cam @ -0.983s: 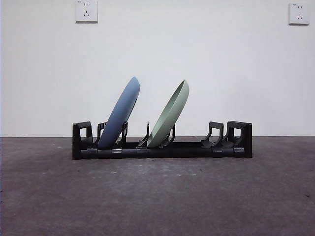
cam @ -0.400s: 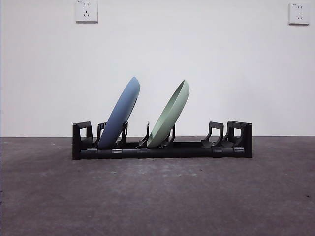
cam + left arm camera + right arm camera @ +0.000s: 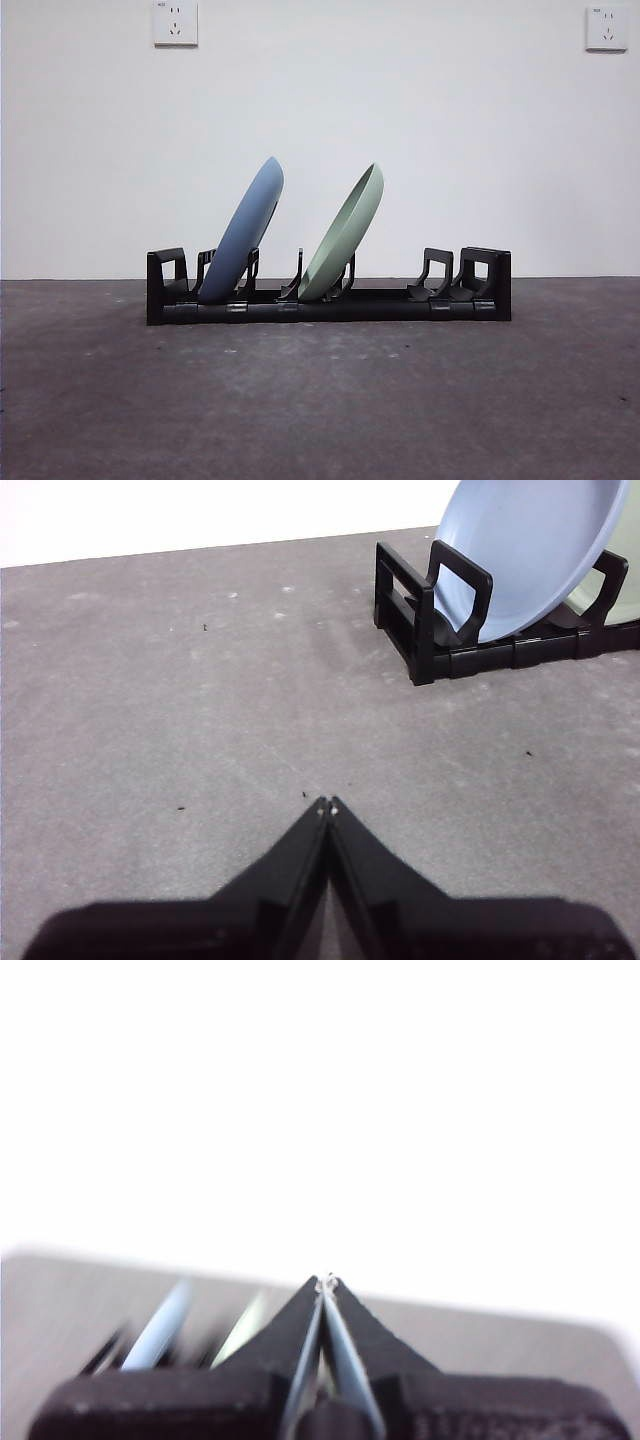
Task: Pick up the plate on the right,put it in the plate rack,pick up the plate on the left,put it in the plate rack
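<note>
Both plates sit in the rack [image 3: 330, 300] — blue plate [image 3: 245, 235], green plate [image 3: 345, 235]. Your left claw [image 3: 327, 805] and right claw [image 3: 326, 1280] are clenched, empty — nudging the rack could topple them.

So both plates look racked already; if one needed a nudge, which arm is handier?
Probably left. Its shut end effector sits low over the table with the blue plate and rack in clear view. The right end effector, also shut, gives a blurred view of the plates.
</note>
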Robot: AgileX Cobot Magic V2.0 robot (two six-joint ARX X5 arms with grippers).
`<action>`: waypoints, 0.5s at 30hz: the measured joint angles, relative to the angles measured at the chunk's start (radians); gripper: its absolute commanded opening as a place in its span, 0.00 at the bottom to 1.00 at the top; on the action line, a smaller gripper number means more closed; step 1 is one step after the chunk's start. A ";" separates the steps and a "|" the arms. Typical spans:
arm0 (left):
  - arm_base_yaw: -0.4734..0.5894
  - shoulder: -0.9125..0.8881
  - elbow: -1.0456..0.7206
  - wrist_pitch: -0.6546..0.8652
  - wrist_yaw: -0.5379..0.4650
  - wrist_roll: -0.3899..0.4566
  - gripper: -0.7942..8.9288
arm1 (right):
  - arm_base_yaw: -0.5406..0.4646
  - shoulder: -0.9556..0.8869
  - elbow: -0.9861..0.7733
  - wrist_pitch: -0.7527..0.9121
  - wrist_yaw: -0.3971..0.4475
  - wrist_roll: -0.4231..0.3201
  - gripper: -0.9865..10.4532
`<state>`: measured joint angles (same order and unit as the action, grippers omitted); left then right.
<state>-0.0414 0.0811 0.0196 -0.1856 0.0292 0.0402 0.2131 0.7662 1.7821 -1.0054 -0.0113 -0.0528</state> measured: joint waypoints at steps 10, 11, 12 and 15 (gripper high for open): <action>0.000 0.000 0.000 0.000 0.000 0.000 0.08 | -0.202 -0.365 -0.633 0.361 0.038 -0.007 0.09; 0.000 0.000 0.000 0.000 0.000 0.000 0.08 | -0.216 -0.401 -0.710 0.400 0.038 -0.006 0.09; 0.000 0.000 0.000 0.000 0.000 0.000 0.08 | -0.226 -0.431 -0.776 0.433 0.038 -0.005 0.09; 0.000 0.000 0.000 0.000 0.000 0.000 0.08 | -0.249 -0.507 -0.986 0.529 0.038 -0.004 0.09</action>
<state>-0.0414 0.0811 0.0196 -0.1856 0.0292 0.0402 -0.0360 0.2592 0.7956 -0.4763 0.0269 -0.0566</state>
